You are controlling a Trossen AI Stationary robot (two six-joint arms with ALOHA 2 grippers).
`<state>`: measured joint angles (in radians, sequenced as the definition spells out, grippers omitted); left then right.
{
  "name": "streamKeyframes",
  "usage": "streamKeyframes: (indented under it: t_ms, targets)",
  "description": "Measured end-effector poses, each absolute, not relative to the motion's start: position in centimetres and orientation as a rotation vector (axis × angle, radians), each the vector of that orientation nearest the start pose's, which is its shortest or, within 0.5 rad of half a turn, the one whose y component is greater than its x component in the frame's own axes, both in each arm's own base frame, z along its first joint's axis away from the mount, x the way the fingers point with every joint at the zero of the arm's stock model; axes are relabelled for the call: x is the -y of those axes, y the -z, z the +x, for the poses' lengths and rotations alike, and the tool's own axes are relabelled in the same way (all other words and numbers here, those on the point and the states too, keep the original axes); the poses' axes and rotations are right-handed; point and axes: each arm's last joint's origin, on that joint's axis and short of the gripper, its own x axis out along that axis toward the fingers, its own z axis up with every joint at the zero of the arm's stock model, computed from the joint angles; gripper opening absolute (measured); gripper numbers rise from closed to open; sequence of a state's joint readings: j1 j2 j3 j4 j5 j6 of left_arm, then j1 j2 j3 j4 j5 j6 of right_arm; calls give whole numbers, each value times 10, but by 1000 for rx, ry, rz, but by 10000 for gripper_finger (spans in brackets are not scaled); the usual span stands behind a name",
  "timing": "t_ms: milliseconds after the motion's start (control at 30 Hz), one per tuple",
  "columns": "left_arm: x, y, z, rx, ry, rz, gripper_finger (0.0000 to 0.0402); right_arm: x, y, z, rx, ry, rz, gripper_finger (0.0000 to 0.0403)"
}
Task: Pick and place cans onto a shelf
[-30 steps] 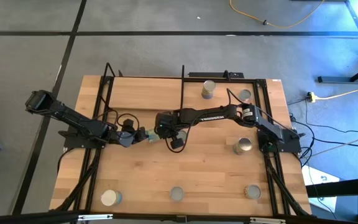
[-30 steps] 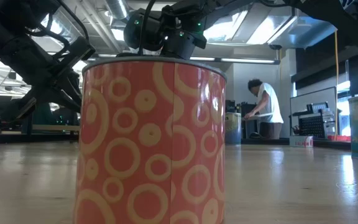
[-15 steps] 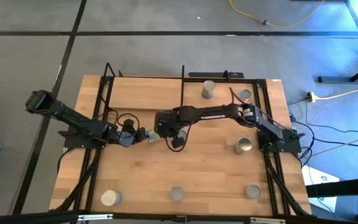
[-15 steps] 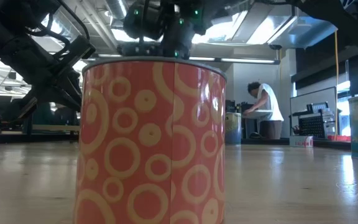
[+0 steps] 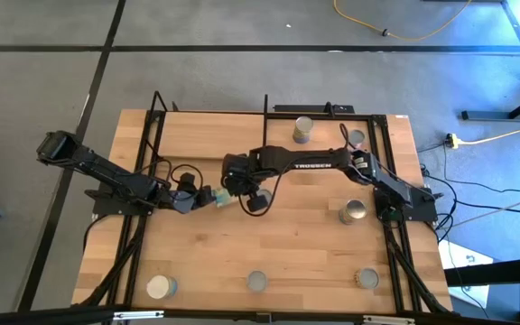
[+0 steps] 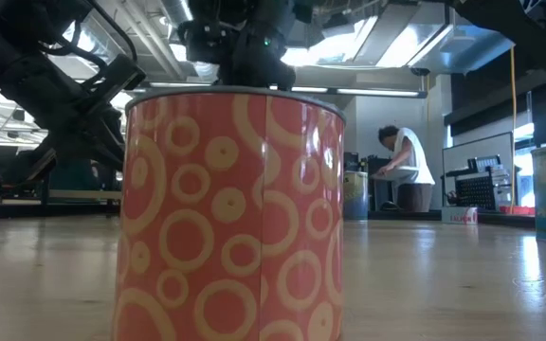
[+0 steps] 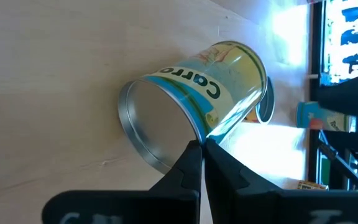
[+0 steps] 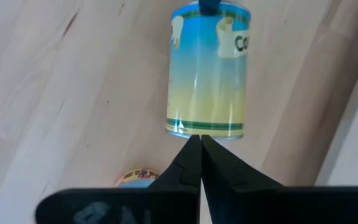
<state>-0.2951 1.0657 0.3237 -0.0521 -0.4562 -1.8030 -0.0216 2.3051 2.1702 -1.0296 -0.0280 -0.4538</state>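
A can [image 5: 223,196] with a blue and yellow label lies on its side on the table's middle, between my two grippers. It shows in the left wrist view [image 7: 194,109] and the right wrist view [image 8: 207,71]. My left gripper [image 7: 201,146] is shut at the can's silver end, on the side toward the table's left. My right gripper [image 8: 199,139] is shut above the can's other end. The shelf [image 5: 208,135], a wooden board framed by black rods, lies at the far left of the table. My left gripper's shut fingertips lie against the rim of the can's silver end [image 7: 191,134], slanting down from the table's left. I cannot tell whether they pinch the rim. The can lies on its side on the table. My right gripper's shut fingertips are clear above the can's other end [image 8: 204,130], slanting down from the table's right. The fingers point steeply down.
Cans stand at the far right [image 5: 303,128] [image 5: 356,138], at the right [image 5: 354,211] and along the near edge [image 5: 366,278] [image 5: 256,281] [image 5: 159,287]. A small round thing [image 5: 256,204] sits just right of the lying can. An orange-red can [image 6: 230,208] fills the low view.
My right arm's wrist has risen above the lying can. The can has stayed where it was. Both grippers have stayed shut.
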Motion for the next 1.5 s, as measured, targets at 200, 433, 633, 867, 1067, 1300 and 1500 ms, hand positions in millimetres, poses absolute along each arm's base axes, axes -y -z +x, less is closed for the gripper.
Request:
streamKeyframes:
  t_ms: [200, 433, 633, 867, 1067, 1300, 1500]
  targets:
    - [41, -146, 175, -393, -724, -1421, 1, 10, -255, 485, -1118, -264, -375, 10]
    - [41, -150, 174, -422, -671, -1409, 1, 10, -284, 485, -1052, -248, -382, 10]
    - [40, -161, 169, -409, -598, -1385, 1, 10, -299, 481, -1014, -239, -386, 10]
    - [39, -168, 158, -482, -531, -1359, 1, 10, -302, 478, -1024, -242, -385, 10]
    - [38, -173, 146, -561, -473, -1338, 1, 10, -302, 475, -1046, -247, -383, 10]
    - [34, -180, 128, -612, -426, -1330, 1, 10, -308, 473, -1028, -241, -382, 10]
    - [31, -201, 107, -785, -417, -1274, 1, 10, -323, 466, -995, -233, -385, 10]
